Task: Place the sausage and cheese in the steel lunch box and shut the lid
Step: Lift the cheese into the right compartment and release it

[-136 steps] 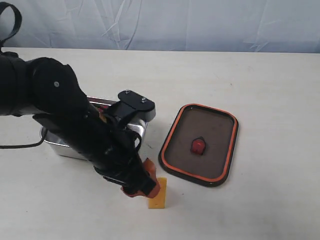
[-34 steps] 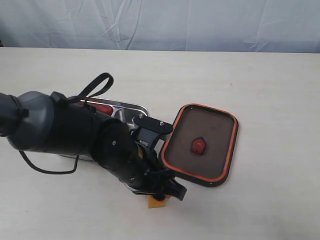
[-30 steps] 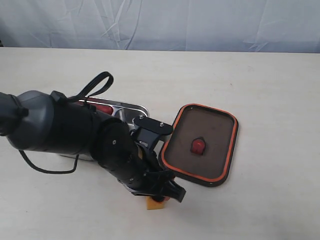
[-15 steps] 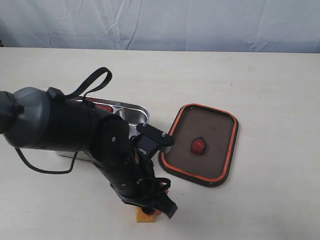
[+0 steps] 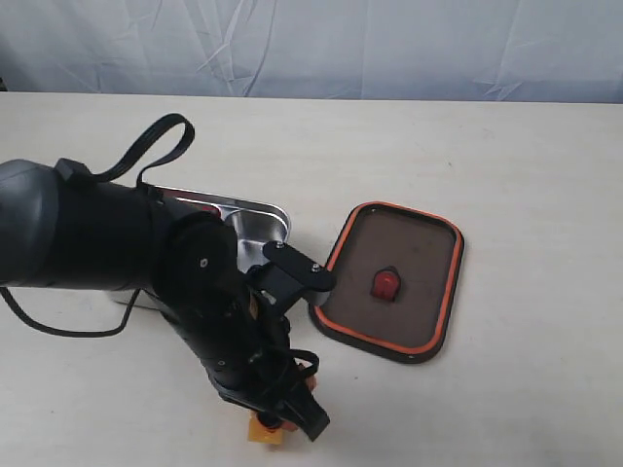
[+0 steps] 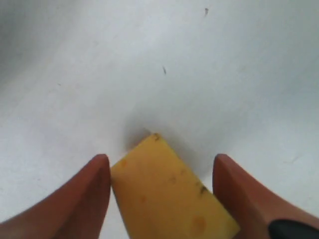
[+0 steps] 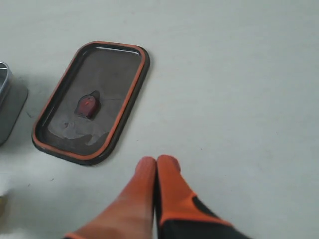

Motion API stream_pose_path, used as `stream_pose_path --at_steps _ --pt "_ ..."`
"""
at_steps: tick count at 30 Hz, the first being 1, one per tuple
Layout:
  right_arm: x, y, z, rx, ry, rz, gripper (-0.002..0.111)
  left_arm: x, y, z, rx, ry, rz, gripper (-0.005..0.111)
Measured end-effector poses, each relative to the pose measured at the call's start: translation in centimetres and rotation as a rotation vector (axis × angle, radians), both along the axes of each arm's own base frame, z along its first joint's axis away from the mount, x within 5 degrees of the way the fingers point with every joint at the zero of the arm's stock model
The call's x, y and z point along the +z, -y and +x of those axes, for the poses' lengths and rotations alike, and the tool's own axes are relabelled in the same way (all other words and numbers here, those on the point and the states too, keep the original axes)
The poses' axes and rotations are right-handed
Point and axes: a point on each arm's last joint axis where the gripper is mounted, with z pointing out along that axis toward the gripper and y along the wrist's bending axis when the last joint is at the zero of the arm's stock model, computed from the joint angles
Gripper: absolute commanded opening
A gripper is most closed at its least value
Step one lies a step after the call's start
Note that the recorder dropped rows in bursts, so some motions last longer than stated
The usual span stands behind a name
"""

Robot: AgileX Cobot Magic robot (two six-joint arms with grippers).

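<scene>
The yellow-orange cheese [image 6: 169,194] sits between the orange fingers of my left gripper [image 6: 160,158], which is shut on it, just over the white table. In the exterior view the cheese [image 5: 261,431] peeks out under the left gripper [image 5: 277,426] near the table's front edge. The steel lunch box [image 5: 265,226] stands behind the arm, mostly hidden. A bit of the red sausage [image 5: 202,207] shows in its far compartment. The dark lid [image 5: 389,282] lies orange rim up to the right of the box. My right gripper [image 7: 157,162] is shut and empty, hovering near the lid [image 7: 89,104].
The left arm's black body [image 5: 146,263] and its cable loop cover most of the lunch box. A corner of the box [image 7: 3,84] shows at the edge of the right wrist view. A pale cloth backdrop [image 5: 311,44] runs along the table's far side.
My left gripper has come down onto the cheese, and the cheese has moved toward the table's front edge and to the left. The lid and the right gripper have stayed still.
</scene>
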Motion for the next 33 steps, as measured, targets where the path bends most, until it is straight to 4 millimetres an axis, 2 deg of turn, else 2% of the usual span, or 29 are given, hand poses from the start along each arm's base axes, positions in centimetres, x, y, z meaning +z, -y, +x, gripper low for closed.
stream_pose_path --at_steps 14,21,25,28,33 --pt "0.0 0.0 0.0 0.0 -0.002 0.001 -0.001 2.8 -0.1 0.2 -0.01 0.107 -0.087 0.0" --pt "0.0 0.0 0.0 0.002 -0.003 0.001 -0.001 5.2 -0.4 0.8 -0.073 0.271 -0.13 0.0" --pt "0.0 0.0 0.0 0.002 -0.003 0.001 -0.001 6.4 -0.5 1.8 -0.114 0.395 -0.098 0.0" --pt "0.0 0.0 0.0 0.002 -0.003 0.001 -0.001 6.7 -1.0 2.9 -0.084 0.47 -0.078 0.0" --pt "0.0 0.0 0.0 0.002 -0.003 0.001 -0.001 7.3 -3.8 6.8 0.069 0.575 -0.081 0.0"
